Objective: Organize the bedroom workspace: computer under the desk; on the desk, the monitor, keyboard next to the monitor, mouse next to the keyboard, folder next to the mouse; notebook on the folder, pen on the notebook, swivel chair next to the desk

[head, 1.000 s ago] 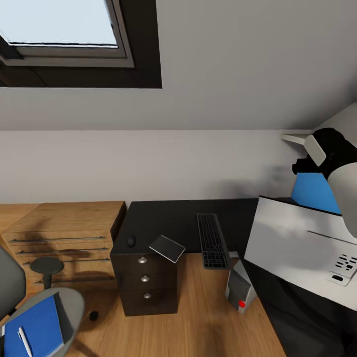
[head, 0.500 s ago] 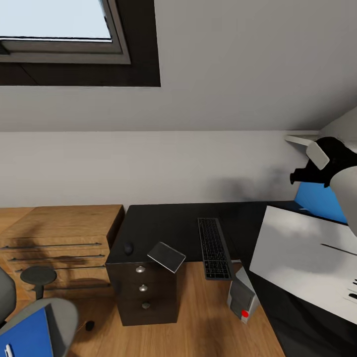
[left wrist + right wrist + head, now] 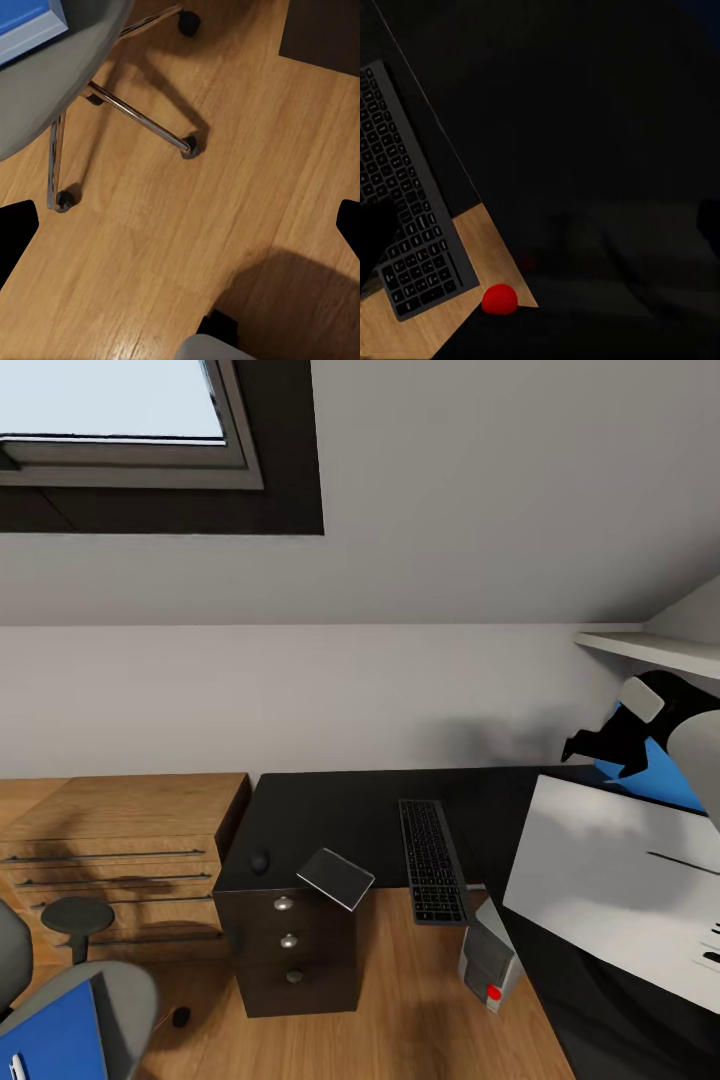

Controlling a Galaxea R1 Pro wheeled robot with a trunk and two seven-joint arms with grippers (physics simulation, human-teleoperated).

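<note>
With the right gripper (image 3: 600,745) raised at far right, fingers apart and empty, the monitor (image 3: 620,885) is best gripped squarely; left fingers spread.

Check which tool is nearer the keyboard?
Right. The right tool hangs above the desk, with the keyboard in its wrist view. The left wrist view shows floor beside the swivel chair.

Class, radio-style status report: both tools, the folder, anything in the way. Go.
Left tool open over floor by swivel chair. Right tool open over desk near keyboard. Folder on chair seat, untouched. Notebook overhangs desk corner.
</note>
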